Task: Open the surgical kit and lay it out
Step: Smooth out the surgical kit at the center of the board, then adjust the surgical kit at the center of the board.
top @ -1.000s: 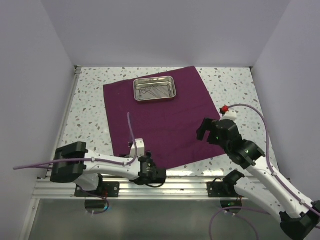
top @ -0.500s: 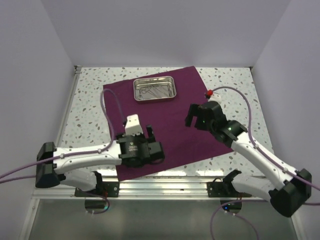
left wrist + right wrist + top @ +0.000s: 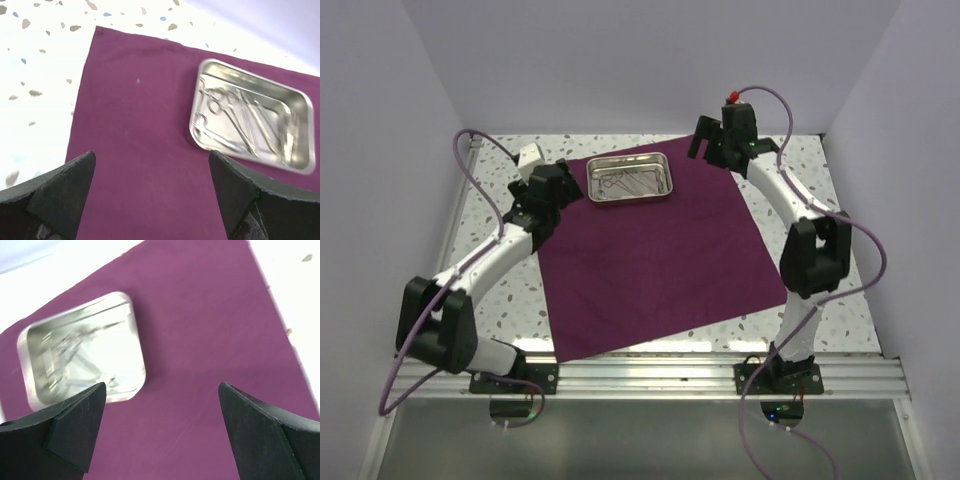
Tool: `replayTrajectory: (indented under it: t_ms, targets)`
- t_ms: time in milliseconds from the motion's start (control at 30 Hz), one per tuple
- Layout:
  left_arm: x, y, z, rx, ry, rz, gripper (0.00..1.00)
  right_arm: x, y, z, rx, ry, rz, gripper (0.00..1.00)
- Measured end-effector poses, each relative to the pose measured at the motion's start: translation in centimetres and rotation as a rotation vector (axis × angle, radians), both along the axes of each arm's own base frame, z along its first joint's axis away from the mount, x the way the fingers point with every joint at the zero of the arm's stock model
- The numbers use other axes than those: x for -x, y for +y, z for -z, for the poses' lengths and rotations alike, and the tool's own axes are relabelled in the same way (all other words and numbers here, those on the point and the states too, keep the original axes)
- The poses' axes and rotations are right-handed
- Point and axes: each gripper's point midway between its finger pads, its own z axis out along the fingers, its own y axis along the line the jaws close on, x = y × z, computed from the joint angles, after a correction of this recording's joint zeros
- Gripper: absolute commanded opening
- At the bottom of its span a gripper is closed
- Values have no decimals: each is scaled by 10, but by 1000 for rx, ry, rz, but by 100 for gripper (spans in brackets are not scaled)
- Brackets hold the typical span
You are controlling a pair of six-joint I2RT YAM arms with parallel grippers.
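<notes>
Both spread empty, my left end effector (image 3: 558,186) and right end effector (image 3: 708,150) flank the steel tray (image 3: 629,178) along its long axis.

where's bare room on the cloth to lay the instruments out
The wide stretch of purple cloth between the tray and the near edge is bare. Crowded at the far end, where the left gripper and right gripper flank the tray.

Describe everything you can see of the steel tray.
The steel tray is shallow and rectangular, with rounded corners and a raised rim, shiny and reflective. It sits flat near the far edge of the dark purple cloth, its long side running left to right. Several small silver instruments lie loosely inside. Nothing else touches it.
</notes>
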Motion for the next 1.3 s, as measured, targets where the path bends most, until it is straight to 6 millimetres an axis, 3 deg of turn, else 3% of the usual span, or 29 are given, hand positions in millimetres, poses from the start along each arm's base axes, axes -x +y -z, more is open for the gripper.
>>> replayTrajectory:
  t_ms: [100,200,300,467,633,767,1000,1100,1300]
  targets:
    - [-38,25,29,28,39,-5,98,-39,-27,42,-1,70,37,98]
    - [-69,56,63,75,71,-29,96,-64,-54,87,-9,149,68,98]
    - [-89,82,97,119,116,-46,95,-86,-74,112,3,188,92,98]
    - [-123,88,128,160,151,-23,94,-129,-82,108,11,121,92,98]
    - [-153,75,140,184,148,24,89,-143,-82,95,4,70,89,99]
    - [-163,73,148,194,153,28,85,-151,-85,108,-8,71,86,98]
    - [-158,81,148,181,155,-16,85,-151,-94,157,-23,140,95,98]
    - [-144,91,143,149,176,-65,86,-155,-95,153,-41,126,99,98]
    - [-138,108,132,96,183,-144,83,-157,-85,154,-106,124,83,97]
